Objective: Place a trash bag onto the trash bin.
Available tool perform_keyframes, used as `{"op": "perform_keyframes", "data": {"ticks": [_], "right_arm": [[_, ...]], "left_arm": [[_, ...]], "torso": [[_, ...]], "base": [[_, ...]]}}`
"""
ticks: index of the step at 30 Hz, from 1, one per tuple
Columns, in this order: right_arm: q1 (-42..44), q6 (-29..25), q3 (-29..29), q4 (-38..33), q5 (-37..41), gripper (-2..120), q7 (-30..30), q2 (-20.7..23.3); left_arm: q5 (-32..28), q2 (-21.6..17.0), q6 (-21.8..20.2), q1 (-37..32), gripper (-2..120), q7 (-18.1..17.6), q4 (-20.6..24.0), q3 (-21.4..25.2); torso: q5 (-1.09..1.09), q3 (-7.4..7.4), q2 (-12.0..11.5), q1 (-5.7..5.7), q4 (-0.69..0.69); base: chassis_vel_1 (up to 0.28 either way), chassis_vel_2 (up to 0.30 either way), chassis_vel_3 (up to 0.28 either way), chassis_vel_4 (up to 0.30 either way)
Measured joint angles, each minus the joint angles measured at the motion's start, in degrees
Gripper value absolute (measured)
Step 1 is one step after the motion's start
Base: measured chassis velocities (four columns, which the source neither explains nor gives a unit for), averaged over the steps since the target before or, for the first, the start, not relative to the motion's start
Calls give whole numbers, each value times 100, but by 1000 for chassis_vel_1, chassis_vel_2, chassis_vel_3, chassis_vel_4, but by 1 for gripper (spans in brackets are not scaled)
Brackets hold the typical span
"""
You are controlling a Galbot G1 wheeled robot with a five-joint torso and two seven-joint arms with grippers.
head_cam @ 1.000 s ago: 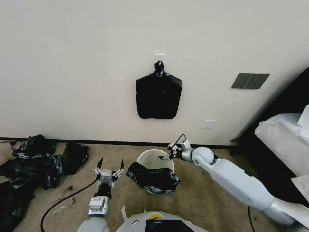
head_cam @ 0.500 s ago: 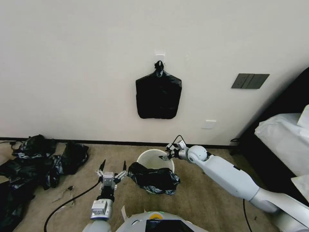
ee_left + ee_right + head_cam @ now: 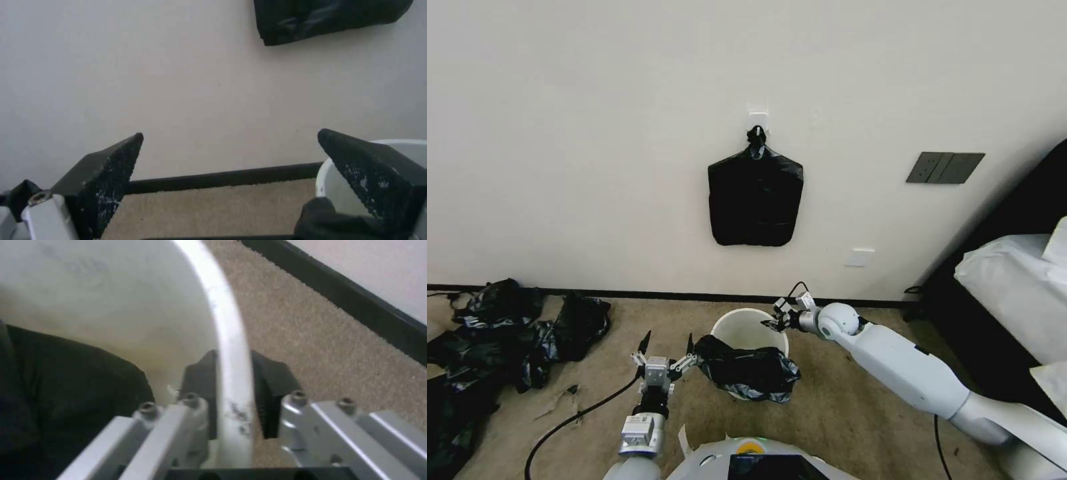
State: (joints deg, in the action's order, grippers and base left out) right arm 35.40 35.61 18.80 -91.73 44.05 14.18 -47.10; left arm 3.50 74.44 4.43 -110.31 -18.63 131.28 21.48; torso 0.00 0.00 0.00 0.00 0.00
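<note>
Head view first: my left gripper (image 3: 667, 344) stands with jaws spread wide and empty. Its right fingertip (image 3: 369, 173) is just beside the wrinkly, glossy black plastic trash bag (image 3: 747, 372), which lies at three o'clock from the jaws, long axis crosswise, draped over the near rim of the small round cream-white plastic trash bin (image 3: 748, 324). My right gripper (image 3: 236, 391) is clamped on the bin's far rim, so I judge the left arm nearer the bag.

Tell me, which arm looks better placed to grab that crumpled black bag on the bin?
Probably the left. Its open claw sits right beside the wrinkly black plastic trash bag draped over the round cream-white plastic trash bin, while the right claw is clamped on the bin's far rim.
</note>
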Motion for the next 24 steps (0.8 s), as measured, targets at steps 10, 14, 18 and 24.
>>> {"op": "perform_keyframes", "data": {"ticks": [10,14,18,24], "right_arm": [[96,67,-106,-131,273,5,-275,52],[246,178,-288,-394,678,4,-741,89],[433,310,-588,-704,1610,3,-1801,48],[815,158,-1089,-1293,2908,3,-3779,-30]], "left_arm": [[-11,14,0,-3,100,-19,19,-21],[-49,5,-5,10,100,-22,23,-9],[-157,-12,-45,39,100,-23,25,12],[-256,-47,-120,142,100,-24,16,16]], "torso": [[0,0,0,0,0],[0,0,0,0,0],[-2,0,0,0,-1],[-1,0,0,0,-1]], "base": [[0,0,0,0],[0,0,0,0],[0,0,0,0],[0,0,0,0]]}}
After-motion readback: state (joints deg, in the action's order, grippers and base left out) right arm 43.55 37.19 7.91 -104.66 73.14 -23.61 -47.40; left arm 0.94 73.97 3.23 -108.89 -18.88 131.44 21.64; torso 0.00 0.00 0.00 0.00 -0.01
